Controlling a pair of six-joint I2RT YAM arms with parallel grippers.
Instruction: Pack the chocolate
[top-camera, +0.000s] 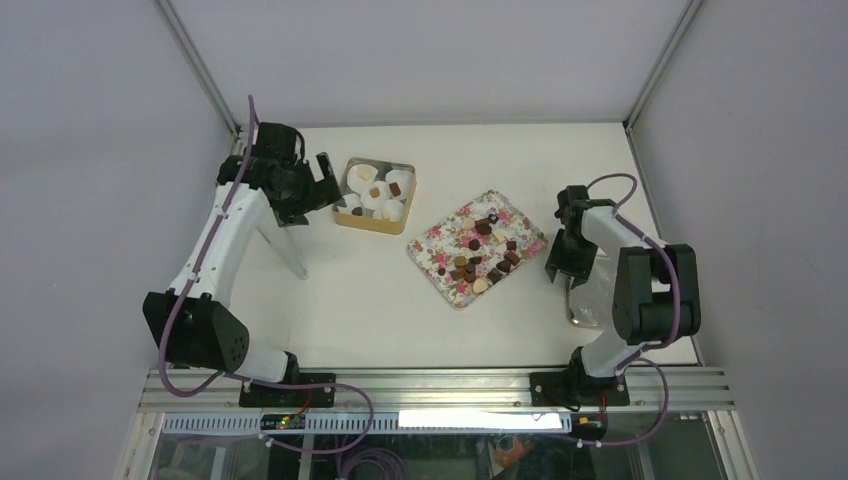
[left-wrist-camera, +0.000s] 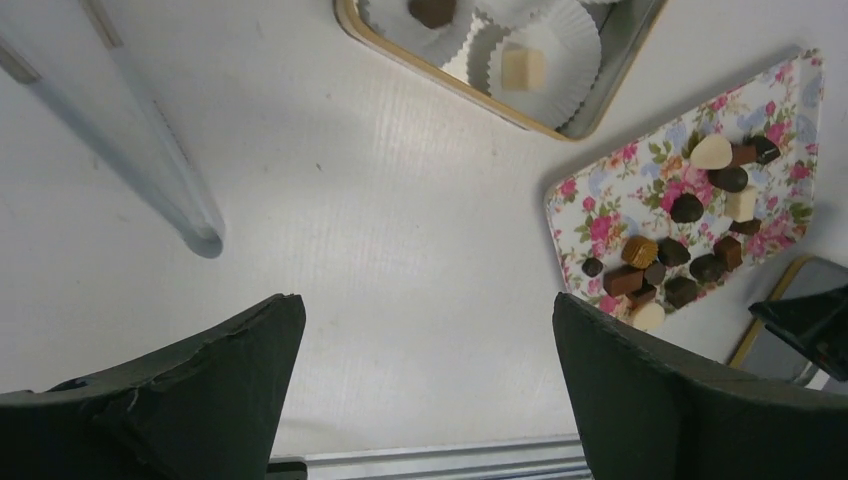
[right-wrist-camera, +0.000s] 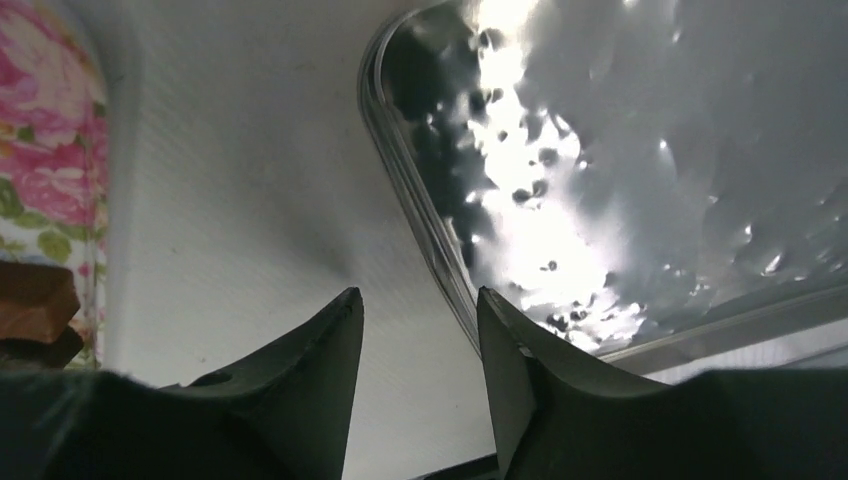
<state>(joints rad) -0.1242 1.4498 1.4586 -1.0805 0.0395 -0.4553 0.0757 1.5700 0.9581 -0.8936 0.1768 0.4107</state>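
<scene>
The chocolate (top-camera: 485, 252) lies as several small brown, dark and cream pieces on a pink-flowered tray (top-camera: 432, 244) at mid-table; it also shows in the left wrist view (left-wrist-camera: 686, 208). A few pieces (top-camera: 376, 190) sit in white paper cups in a gold tin (top-camera: 344, 218); the left wrist view shows a cream cube (left-wrist-camera: 523, 68) in one cup. My left gripper (top-camera: 318, 190) is just left of the tin, wide open and empty (left-wrist-camera: 428, 310). My right gripper (top-camera: 562, 262) hangs right of the tray, jaws a little apart with the edge of a metal lid between them (right-wrist-camera: 415, 298).
A shiny metal lid (top-camera: 585, 300) lies flat under the right arm and fills the right wrist view (right-wrist-camera: 650, 150). A clear plastic piece (top-camera: 285, 245) stands left of centre, also in the left wrist view (left-wrist-camera: 150, 150). Walls enclose the table on three sides.
</scene>
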